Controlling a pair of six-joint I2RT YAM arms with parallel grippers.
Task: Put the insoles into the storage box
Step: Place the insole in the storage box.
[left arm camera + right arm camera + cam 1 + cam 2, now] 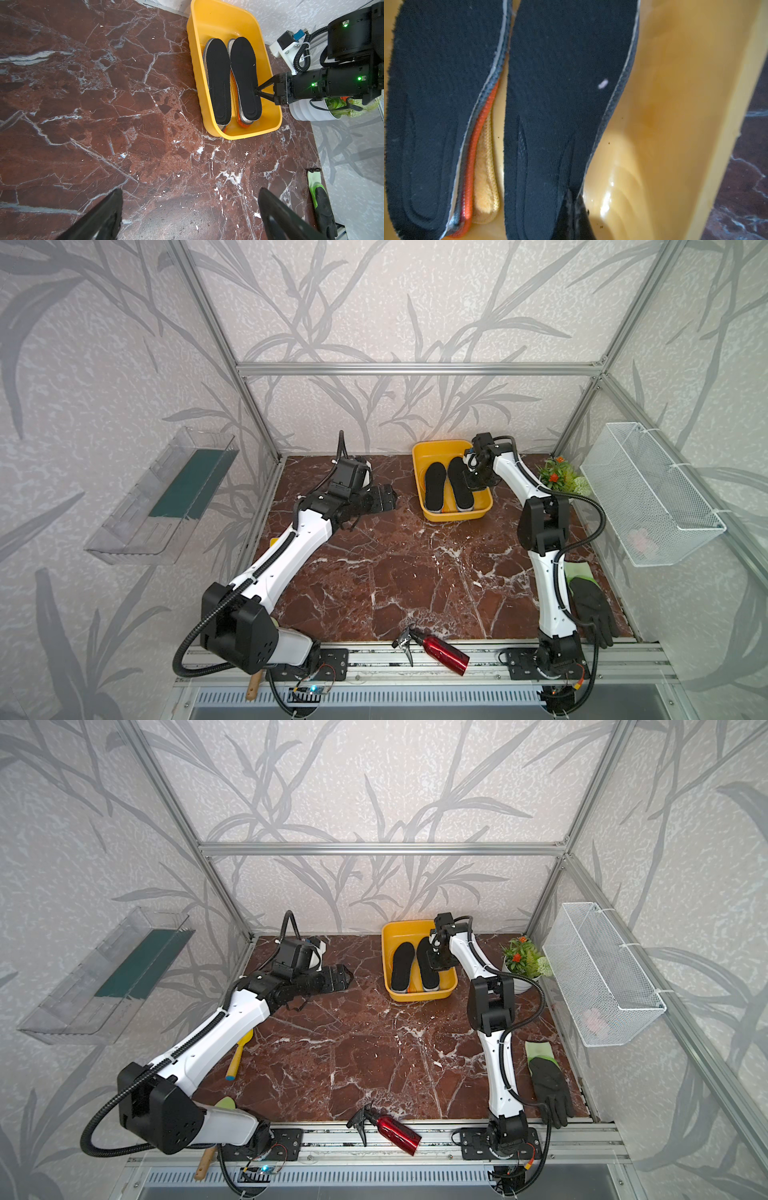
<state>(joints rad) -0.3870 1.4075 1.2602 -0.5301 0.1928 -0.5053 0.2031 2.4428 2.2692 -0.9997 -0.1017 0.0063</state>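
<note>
storage box (pixel 455 515) is sitting at the back of the marble table (pixel 395 572), close to the rear wall. the insoles (pixel 219 81) are lying inside it in two stacks side by side, black ones on top. a red-orange insole (pixel 473 158) and a yellow insole (pixel 486 166) are peeking out underneath. we are spotting no insole out on the table in these views.

right gripper (pixel 257 90) is reaching down into the box, jaws pressed together at the outer edge of the black insole (pixel 244 79) on its side. we cannot tell whether a sliver of that edge is caught between the tips. left gripper (pixel 190 191) is hovering over bare marble, well apart from the box, jaws spread wide and holding nothing.

risks, as we are judging them:
- if the edge is caught, a lift with the jaws pressed together is likely dragging the top insole up and over the box's wall.
- a sideways pull is probably shearing that stack, since the pads are only lying loose on one another.
- a downward push near the wall could be tipping or sliding the light tub.

writing: we are finding no brand, label or lettering that can be read on the box, the insoles, the red spray bottle (pixel 444 655) or the glove (pixel 592 610).
</note>
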